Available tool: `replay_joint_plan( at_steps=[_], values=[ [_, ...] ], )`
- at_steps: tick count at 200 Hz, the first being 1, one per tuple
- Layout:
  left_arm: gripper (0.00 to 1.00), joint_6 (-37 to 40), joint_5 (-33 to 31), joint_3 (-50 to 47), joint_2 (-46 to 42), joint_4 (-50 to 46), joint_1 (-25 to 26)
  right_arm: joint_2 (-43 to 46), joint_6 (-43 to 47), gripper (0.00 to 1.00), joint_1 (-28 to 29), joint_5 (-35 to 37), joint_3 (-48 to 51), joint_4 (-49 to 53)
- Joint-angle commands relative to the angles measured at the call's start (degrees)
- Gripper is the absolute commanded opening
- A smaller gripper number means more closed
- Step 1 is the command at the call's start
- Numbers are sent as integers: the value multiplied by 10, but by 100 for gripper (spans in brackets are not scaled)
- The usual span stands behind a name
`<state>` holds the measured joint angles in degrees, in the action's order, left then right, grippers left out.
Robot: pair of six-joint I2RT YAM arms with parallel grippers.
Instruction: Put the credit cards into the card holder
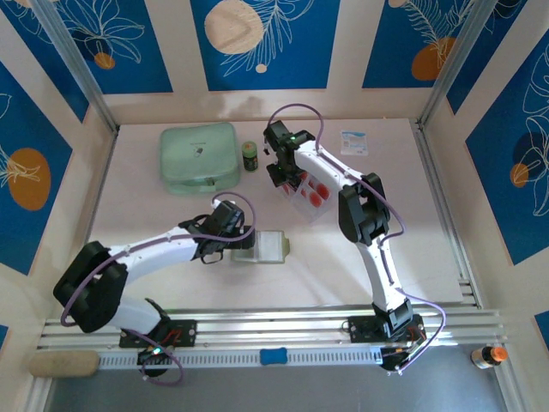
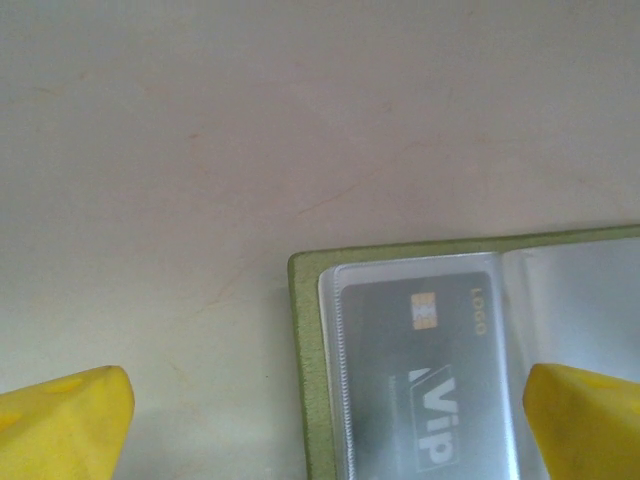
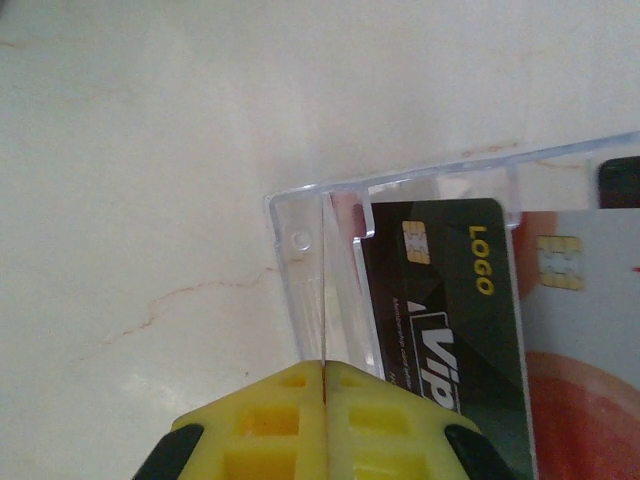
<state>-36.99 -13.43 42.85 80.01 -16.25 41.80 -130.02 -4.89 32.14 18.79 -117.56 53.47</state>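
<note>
Fetching next card: right end effector closed at clear tray corner, toward surface's far edge; it grips a credit card. Left end effector wide open, empty, above open card holder toward near edge. Next likely: lift away the pinched credit card, carry to free sleeve.
</note>
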Motion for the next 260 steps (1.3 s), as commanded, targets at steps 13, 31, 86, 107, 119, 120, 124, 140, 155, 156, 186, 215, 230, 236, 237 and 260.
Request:
replay_joint_plan(
  at_steps=[13, 31, 86, 107, 119, 120, 124, 140, 155, 156, 186, 215, 230, 236, 237, 260],
  values=[
    [100, 20, -16, 34, -22, -20, 3, 78, -3, 0, 8, -30, -2, 8],
    [100, 32, -15, 45, -23, -27, 2, 105, -13, 0, 11, -40, 16, 1],
    [100, 86, 0, 79, -13, -48, -4, 241, -116, 0, 8, -131, 171, -97],
    [100, 103, 1, 89, -2, -56, -4, 305, -191, 0, 3, -190, 277, -181],
    [100, 116, 5, 94, 7, -58, -5, 341, -235, 0, 2, -219, 341, -234],
    [100, 117, 5, 94, 8, -59, -5, 343, -239, 0, 2, -221, 347, -239],
    [100, 122, 8, 95, 10, -58, -5, 355, -253, 0, 2, -229, 369, -259],
    [100, 136, 9, 99, 20, -63, -5, 392, -313, 0, 3, -261, 455, -343],
    [100, 145, 0, 98, 27, -66, -5, 417, -363, 0, 7, -275, 528, -418],
    [100, 145, -1, 98, 27, -66, -5, 418, -365, 0, 8, -276, 533, -423],
    [100, 156, -13, 90, 32, -71, -4, 439, -428, 0, 30, -255, 641, -534],
    [100, 157, -15, 83, 42, -69, -5, 447, -478, 0, 47, -229, 717, -613],
    [100, 155, -15, 79, 50, -66, -4, 450, -498, 0, 55, -218, 748, -651],
    [100, 152, -16, 76, 53, -64, -5, 450, -503, 0, 60, -213, 758, -661],
    [100, 152, -16, 76, 54, -64, -5, 450, -504, 0, 61, -212, 759, -663],
    [100, 144, -27, 64, 65, -57, -5, 450, -517, 0, 78, -191, 785, -696]
  ],
)
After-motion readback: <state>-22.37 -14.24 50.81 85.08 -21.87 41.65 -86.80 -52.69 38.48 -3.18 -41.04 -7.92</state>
